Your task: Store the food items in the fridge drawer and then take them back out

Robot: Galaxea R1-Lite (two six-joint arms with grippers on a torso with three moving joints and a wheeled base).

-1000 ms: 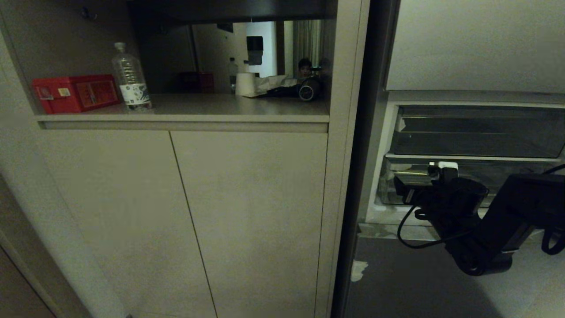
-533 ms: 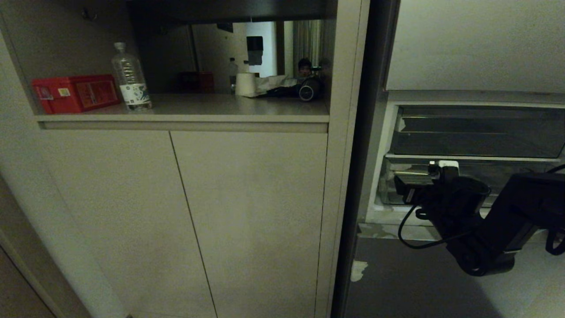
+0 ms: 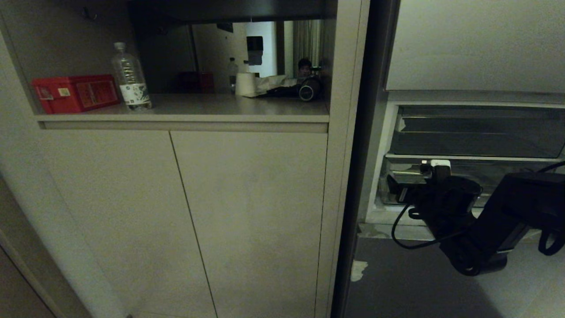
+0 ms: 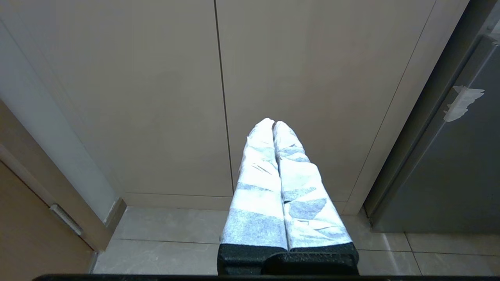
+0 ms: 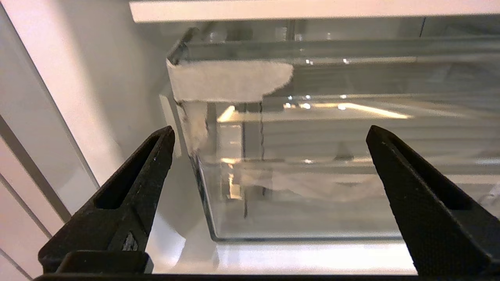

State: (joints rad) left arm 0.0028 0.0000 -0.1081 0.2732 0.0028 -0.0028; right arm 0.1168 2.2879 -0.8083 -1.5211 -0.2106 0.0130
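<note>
Right gripper (image 5: 269,136) sits just in front of the wide transparent plastic fridge drawer (image 5: 312,164), jaws spread wide, holding nothing — judging by that, the step is catching the drawer's front to pull it out. Aim for the top front rim near the white tape scrap (image 5: 230,80) at its corner; close fully before pulling, pull straight. Drawer is clear-walled and glossy, low in the open fridge, shut; no food items visible. Left gripper (image 4: 273,125) parked by the cabinet doors, jaws closed, empty.
</note>
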